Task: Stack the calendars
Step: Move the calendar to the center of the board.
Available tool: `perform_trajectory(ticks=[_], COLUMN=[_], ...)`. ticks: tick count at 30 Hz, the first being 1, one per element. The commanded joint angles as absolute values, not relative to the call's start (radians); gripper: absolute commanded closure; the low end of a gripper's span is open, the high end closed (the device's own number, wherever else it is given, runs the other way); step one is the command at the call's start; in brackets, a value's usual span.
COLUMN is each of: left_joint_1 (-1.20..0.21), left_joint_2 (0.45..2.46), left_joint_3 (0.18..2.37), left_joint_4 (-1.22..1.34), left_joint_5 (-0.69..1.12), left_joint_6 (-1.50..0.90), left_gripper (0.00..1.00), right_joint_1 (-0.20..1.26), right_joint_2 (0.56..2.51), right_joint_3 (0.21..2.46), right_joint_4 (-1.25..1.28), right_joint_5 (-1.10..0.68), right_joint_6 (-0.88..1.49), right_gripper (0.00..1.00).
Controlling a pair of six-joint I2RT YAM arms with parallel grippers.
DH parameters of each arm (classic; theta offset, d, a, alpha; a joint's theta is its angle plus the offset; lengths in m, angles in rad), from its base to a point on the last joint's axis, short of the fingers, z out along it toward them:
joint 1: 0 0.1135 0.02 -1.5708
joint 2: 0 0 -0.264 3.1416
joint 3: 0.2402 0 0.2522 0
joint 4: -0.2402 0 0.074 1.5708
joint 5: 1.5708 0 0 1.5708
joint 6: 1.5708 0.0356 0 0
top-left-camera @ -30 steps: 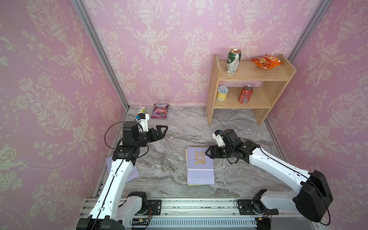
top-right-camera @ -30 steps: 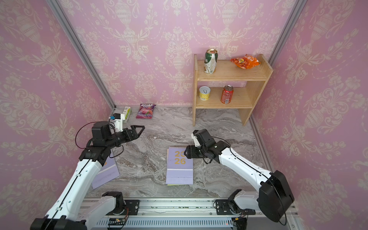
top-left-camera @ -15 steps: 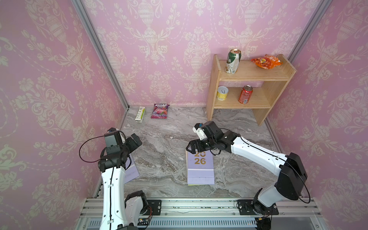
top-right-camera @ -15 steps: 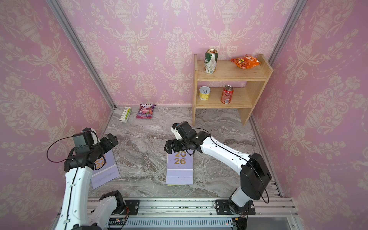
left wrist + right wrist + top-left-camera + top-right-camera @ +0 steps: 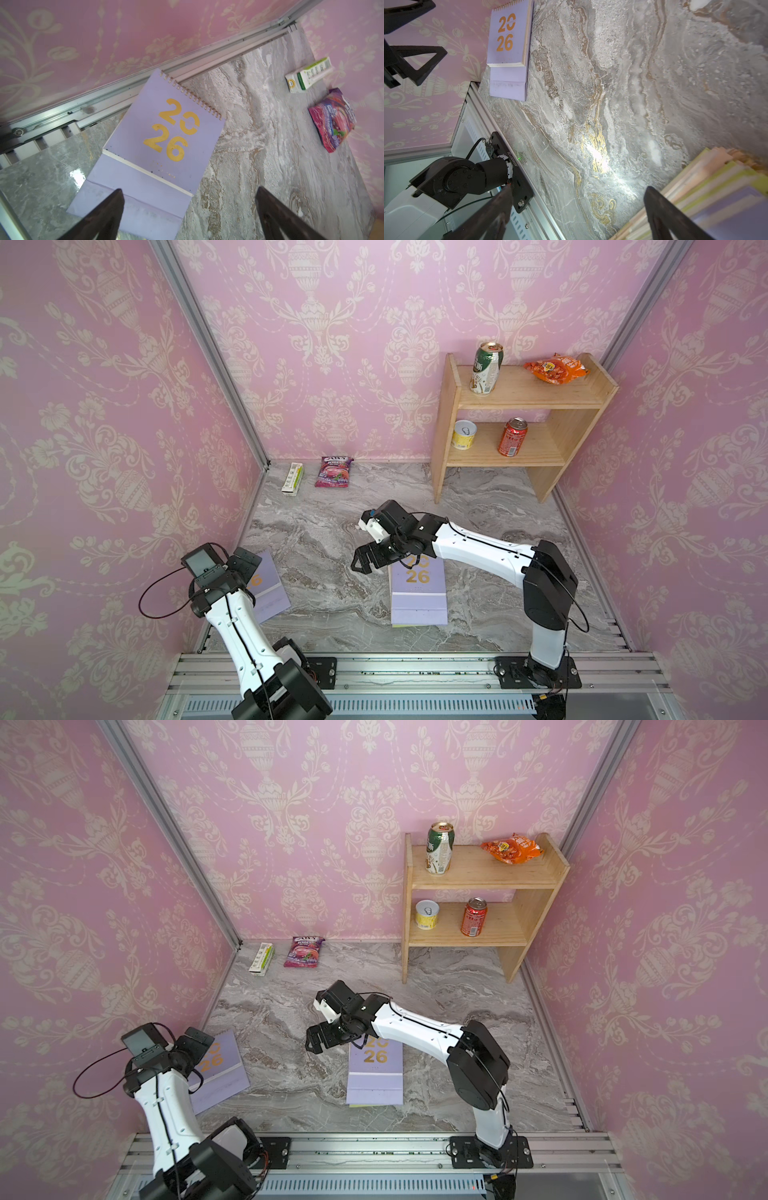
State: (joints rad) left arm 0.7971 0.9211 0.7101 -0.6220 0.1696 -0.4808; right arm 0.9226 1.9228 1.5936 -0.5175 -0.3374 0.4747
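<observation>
Lilac calendars with gold "2026" show in both top views. A stack of calendars lies in the middle of the marble floor. Its peach and yellow-green page edges show in the right wrist view. A single calendar lies flat by the left wall. My left gripper hangs open over it, holding nothing. My right gripper is open and empty just off the stack's far left corner.
A wooden shelf with three cans and an orange snack bag stands at the back right. A purple snack pouch and a white-green box lie by the back wall. The aluminium rail runs along the front.
My left arm has swung from mid-floor back toward the left wall, over the single calendar. My right gripper has moved left across the stack's far end and opened wider.
</observation>
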Motion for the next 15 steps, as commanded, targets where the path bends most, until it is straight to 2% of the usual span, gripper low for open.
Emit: perform_trajectory(ticks=[1, 8, 15], left_joint_1=[0.823, 0.862, 0.875], left_joint_2=[0.959, 1.069, 1.182], left_joint_3=[0.654, 0.658, 0.718], left_joint_4=[-0.543, -0.497, -0.501], left_joint_5=[0.093, 0.110, 0.057], left_joint_6=[-0.528, -0.507, -0.441], left_gripper=[0.01, 0.01, 0.01], right_joint_1=[0.937, 0.945, 0.945], right_joint_2=[1.961, 2.021, 2.009], right_joint_3=[1.673, 1.752, 1.705], right_joint_4=[-0.554, -0.570, -0.505], right_joint_5=[-0.373, -0.399, -0.412], right_joint_6=[0.502, 0.505, 0.526], right_gripper=[0.00, 0.00, 0.00])
